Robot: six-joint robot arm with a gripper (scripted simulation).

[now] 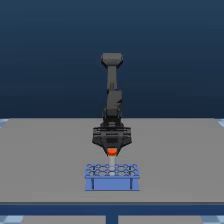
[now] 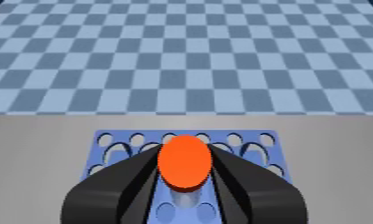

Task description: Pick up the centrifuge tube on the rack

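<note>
- Exterior view: gripper [image 1: 112, 149] hangs from the dark arm [image 1: 112, 90], straight above the rack [image 1: 111, 176]. The centrifuge tube [image 1: 112, 151] sits between the two fingers, orange-red cap showing at the fingertips, pale body just visible below it, above the rack's top; whether the tip is clear of the holes cannot be told.
- Exterior view: rack is light blue, dark legs facing the camera, standing on a flat grey surface [image 1: 45, 160]. Dark blue backdrop behind.
- Wrist view: the cap fills the gap between both black fingers [image 2: 120, 185], which press in on either side of it; gripper narrowed onto the tube. Rack holes show directly beneath and beyond.
- Wrist view: grey surface around the rack; past its edge, a blue checkered floor [image 2: 186, 55].
</note>
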